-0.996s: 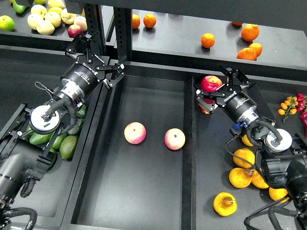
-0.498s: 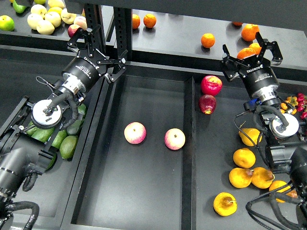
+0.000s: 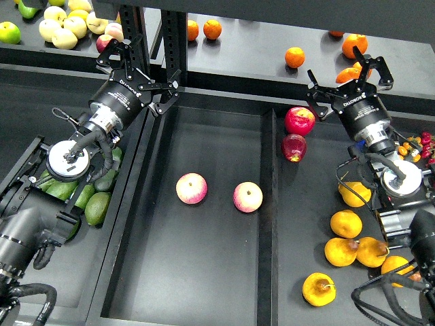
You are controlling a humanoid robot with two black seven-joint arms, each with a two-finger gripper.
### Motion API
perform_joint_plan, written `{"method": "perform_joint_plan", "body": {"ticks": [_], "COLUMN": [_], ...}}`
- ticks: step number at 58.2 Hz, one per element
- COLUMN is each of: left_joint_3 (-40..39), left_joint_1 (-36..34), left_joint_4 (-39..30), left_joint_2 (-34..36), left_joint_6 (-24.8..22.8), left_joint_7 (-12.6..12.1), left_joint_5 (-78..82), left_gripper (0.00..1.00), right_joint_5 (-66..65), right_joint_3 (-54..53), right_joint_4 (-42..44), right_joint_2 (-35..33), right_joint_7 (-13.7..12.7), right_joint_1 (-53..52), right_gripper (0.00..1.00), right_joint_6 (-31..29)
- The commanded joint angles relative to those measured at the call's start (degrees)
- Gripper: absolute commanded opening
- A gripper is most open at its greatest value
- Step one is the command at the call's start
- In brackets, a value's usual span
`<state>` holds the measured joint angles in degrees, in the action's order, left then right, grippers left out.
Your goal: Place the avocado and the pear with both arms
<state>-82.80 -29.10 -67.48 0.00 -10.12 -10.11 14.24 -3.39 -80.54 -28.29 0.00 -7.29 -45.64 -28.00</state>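
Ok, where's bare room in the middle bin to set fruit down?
The middle bin is bare in front of the two apples and behind them. The avocados on the left and the pears on the right are crowded.

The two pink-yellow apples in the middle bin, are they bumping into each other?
Apart. The head view shows the left apple and the right apple with a clear strip of bare black bin floor between them.

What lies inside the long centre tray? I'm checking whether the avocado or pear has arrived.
Only two pink-yellow apples lie on the centre tray floor. No avocado or pear there. Nothing covers the tray.
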Motion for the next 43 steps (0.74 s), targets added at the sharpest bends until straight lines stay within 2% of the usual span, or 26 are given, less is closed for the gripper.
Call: {"method": "perform_joint_plan", "body": {"ticks": [1,43], "left_joint_3": [0.1,0.4], "left_joint_1": [-0.3,-1.0], "left_joint_4": [0.4,0.8], "left_joint_2": [0.0,0.0], "left_joint_6": [-0.1,-0.1], "left_joint_7": [0.0,-0.1], "left_joint_5": [0.0,0.0], "left_gripper": [0.99,0.99], "right_joint_5": [0.0,-1.7], "right_joint_3": [-0.5,0.4], "right_joint_4": [0.0,-0.1], "right_joint_2": [0.0,0.0], "right_joint_7": [0.0,-0.7], "right_joint_1": [0.0,0.0], "right_gripper": [0.99,0.99], "right_joint_6": [0.0,0.0]}}
